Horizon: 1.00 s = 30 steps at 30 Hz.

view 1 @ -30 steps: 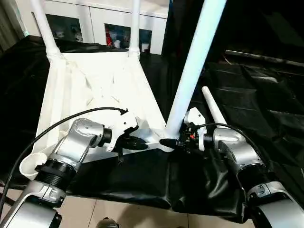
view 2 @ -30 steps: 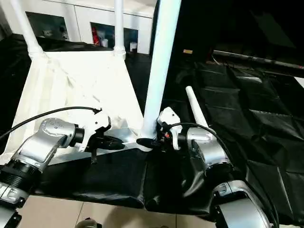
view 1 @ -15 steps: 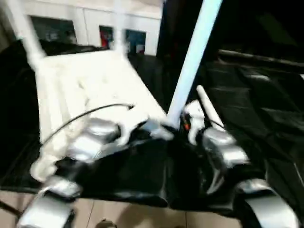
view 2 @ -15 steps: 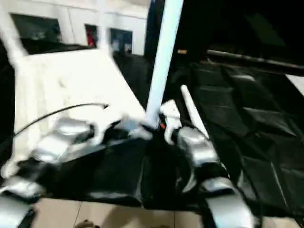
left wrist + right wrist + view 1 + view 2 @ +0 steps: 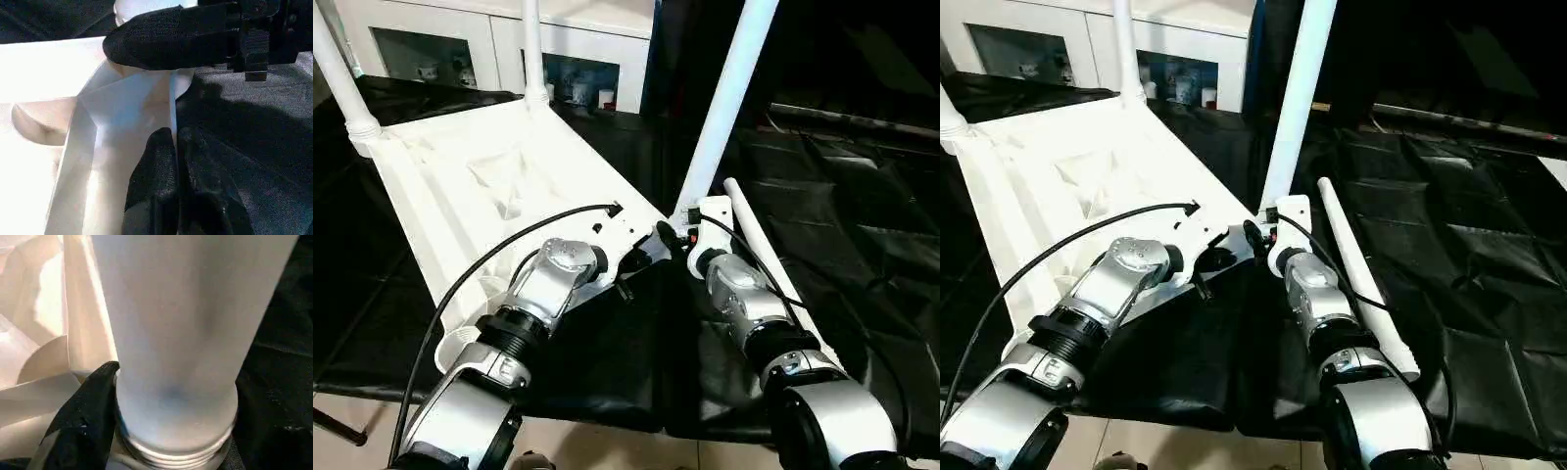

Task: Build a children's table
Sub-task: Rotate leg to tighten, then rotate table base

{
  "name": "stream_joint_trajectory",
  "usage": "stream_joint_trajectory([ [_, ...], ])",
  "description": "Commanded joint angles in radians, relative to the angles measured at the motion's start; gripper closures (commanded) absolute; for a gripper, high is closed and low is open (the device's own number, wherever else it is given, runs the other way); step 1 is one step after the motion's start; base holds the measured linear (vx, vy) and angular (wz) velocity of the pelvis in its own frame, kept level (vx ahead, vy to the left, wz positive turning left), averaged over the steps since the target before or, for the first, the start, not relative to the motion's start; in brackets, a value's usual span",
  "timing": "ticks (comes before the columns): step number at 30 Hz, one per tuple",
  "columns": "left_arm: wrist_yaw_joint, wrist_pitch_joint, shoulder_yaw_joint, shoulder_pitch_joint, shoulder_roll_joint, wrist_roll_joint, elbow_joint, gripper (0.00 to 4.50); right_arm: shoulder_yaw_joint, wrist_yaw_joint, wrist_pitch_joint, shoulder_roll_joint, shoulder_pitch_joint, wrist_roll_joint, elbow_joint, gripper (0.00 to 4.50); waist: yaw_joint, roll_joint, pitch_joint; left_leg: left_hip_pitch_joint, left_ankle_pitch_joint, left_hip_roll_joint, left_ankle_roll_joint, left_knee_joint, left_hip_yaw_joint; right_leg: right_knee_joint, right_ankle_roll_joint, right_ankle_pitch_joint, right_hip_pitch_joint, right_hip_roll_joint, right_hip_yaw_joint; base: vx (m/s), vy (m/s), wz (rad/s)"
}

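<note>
Nearest, the left gripper (image 5: 628, 277), pressed together, pins the upturned tabletop (image 5: 460, 196) edge, probably steadying it while the right gripper (image 5: 672, 233) clasps the base of the leg (image 5: 724, 103) in its corner socket. A spare leg (image 5: 759, 235) lies beside on the black bench (image 5: 862, 225); two fitted legs (image 5: 532, 49) rise farther back

the three standing legs run off the top of the frame: the near leg (image 5: 724, 108) by the top middle, the far legs (image 5: 530, 49) at the upper left. the near leg's foot is hidden behind the right gripper (image 5: 674, 233). the tabletop's (image 5: 460, 196) near-left corner shows just left of the left arm (image 5: 543, 294). the small things in the cabinet (image 5: 578, 93) are too tiny to tell.
</note>
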Motion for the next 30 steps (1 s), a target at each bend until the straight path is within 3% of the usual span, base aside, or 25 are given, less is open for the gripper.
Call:
stream_joint_trajectory([
  [1,0.016,-0.036,0.005,0.012,-0.02,-0.018,0.014,4.5,0.022,0.058,-0.013,0.033,-0.003,-0.001,0.016,1.01,-0.003,-0.001,-0.069,0.005,-0.232,0.004,0.011,-0.067,0.007,-0.079,-0.148,-0.248,0.051,-0.057,0.04,0.0,0.0,0.0],
  [2,0.015,-0.037,0.006,0.012,-0.019,-0.018,0.017,4.5,0.03,0.058,-0.03,0.028,-0.005,-0.011,0.015,0.94,-0.003,-0.002,-0.068,0.005,-0.232,0.004,0.01,-0.067,0.007,-0.079,-0.148,-0.249,0.051,-0.057,0.04,0.0,0.0,0.0],
  [3,0.015,-0.043,0.007,0.011,-0.019,-0.018,0.019,4.5,0.038,0.062,-0.04,0.021,-0.003,-0.02,0.008,0.8,-0.003,0.005,-0.068,0.005,-0.237,0.004,0.007,-0.068,0.006,-0.08,-0.149,-0.255,0.05,-0.058,0.04,0.0,0.0,0.0],
  [6,0.013,-0.076,0.012,0.006,-0.022,-0.022,0.031,4.5,0.047,0.118,-0.05,-0.011,0.023,-0.012,-0.067,0.8,-0.004,0.0,-0.066,0.005,-0.253,0.004,0.01,-0.068,0.007,-0.085,-0.145,-0.276,0.05,-0.056,0.039,0.0,0.0,0.0],
  [10,0.051,-0.15,0.039,-0.017,-0.036,-0.031,0.072,4.5,0.061,0.224,-0.021,-0.075,0.116,0.007,-0.266,0.8,0.002,-0.005,-0.065,0.004,-0.245,0.002,0.027,-0.068,0.007,-0.09,-0.129,-0.281,0.053,-0.054,0.04,0.0,0.0,0.0],
  [11,0.055,-0.158,0.053,-0.023,-0.041,-0.043,0.079,4.22,0.065,0.241,-0.013,-0.091,0.139,0.007,-0.311,0.78,0.005,-0.008,-0.065,0.003,-0.241,0.001,0.031,-0.066,0.008,-0.089,-0.121,-0.279,0.054,-0.053,0.04,0.0,0.0,0.0],
  [12,0.052,-0.161,0.067,-0.028,-0.044,-0.056,0.077,4.05,0.066,0.256,-0.002,-0.107,0.165,0.012,-0.358,0.78,0.005,-0.005,-0.064,0.003,-0.238,0.001,0.033,-0.068,0.006,-0.091,-0.115,-0.294,0.056,-0.054,0.04,0.0,0.0,0.0],
  [14,0.046,-0.141,0.092,-0.033,-0.047,-0.083,0.06,4.05,0.064,0.277,0.022,-0.133,0.212,0.025,-0.439,0.78,0.007,-0.003,-0.066,0.004,-0.236,0.002,0.033,-0.067,0.006,-0.091,-0.123,-0.296,0.055,-0.056,0.04,0.0,0.0,0.0],
  [16,0.046,-0.133,0.1,-0.033,-0.047,-0.09,0.052,3.81,0.063,0.282,0.03,-0.141,0.226,0.03,-0.463,0.78,0.006,-0.005,-0.069,0.002,-0.223,0.006,0.032,-0.067,0.005,-0.084,-0.153,-0.23,0.054,-0.053,0.039,0.0,0.0,0.0],
  [17,0.055,-0.136,0.107,-0.033,-0.042,-0.091,0.043,3.72,0.066,0.292,0.048,-0.154,0.25,0.034,-0.504,0.78,0.006,-0.001,-0.068,0.003,-0.223,0.006,0.032,-0.067,0.004,-0.083,-0.157,-0.218,0.056,-0.053,0.039,0.0,0.0,0.0],
  [19,0.065,-0.122,0.125,-0.029,-0.028,-0.097,0.013,3.63,0.075,0.312,0.076,-0.174,0.286,0.039,-0.564,0.78,0.007,-0.004,-0.07,0.005,-0.207,0.007,0.041,-0.065,0.005,-0.08,-0.166,-0.175,0.057,-0.053,0.038,0.0,0.0,0.0],
  [22,0.088,-0.075,0.185,-0.014,0.042,-0.106,-0.064,3.29,0.111,0.379,0.164,-0.22,0.378,0.044,-0.706,0.78,0.006,0.002,-0.068,0.003,-0.21,0.007,0.042,-0.069,0.003,-0.081,-0.161,-0.171,0.063,-0.051,0.037,0.0,0.0,0.0],
  [24,0.089,-0.068,0.192,-0.012,0.052,-0.106,-0.072,3.2,0.116,0.386,0.172,-0.225,0.387,0.042,-0.717,0.78,-0.001,0.0,-0.068,0.003,-0.212,0.005,0.037,-0.069,0.004,-0.086,-0.155,-0.195,0.06,-0.05,0.037,0.0,0.0,0.0],
  [27,0.098,-0.033,0.24,0.012,0.133,-0.102,-0.134,2.9,0.145,0.405,0.214,-0.232,0.41,0.027,-0.726,0.78,-0.003,0.0,-0.066,0.005,-0.213,0.008,0.029,-0.07,0.004,-0.085,-0.161,-0.202,0.055,-0.05,0.037,0.0,0.0,0.0],
  [28,0.111,-0.021,0.266,0.024,0.18,-0.095,-0.167,2.8,0.161,0.405,0.219,-0.231,0.412,0.006,-0.714,0.78,-0.005,-0.01,-0.068,0.005,-0.203,0.009,0.029,-0.07,0.003,-0.081,-0.167,-0.19,0.057,-0.05,0.036,0.0,0.0,0.0],
  [29,0.133,-0.013,0.291,0.034,0.237,-0.073,-0.194,2.8,0.169,0.399,0.228,-0.222,0.408,-0.005,-0.696,0.78,-0.006,-0.002,-0.067,0.007,-0.203,0.01,0.021,-0.071,0.004,-0.079,-0.171,-0.179,0.054,-0.05,0.037,0.0,0.0,0.0],
  [30,0.152,-0.011,0.306,0.038,0.274,-0.054,-0.205,2.6,0.175,0.392,0.233,-0.217,0.403,-0.012,-0.685,0.78,-0.007,-0.001,-0.068,0.007,-0.202,0.01,0.017,-0.071,0.002,-0.075,-0.172,-0.173,0.055,-0.051,0.037,0.0,0.0,0.0],
])
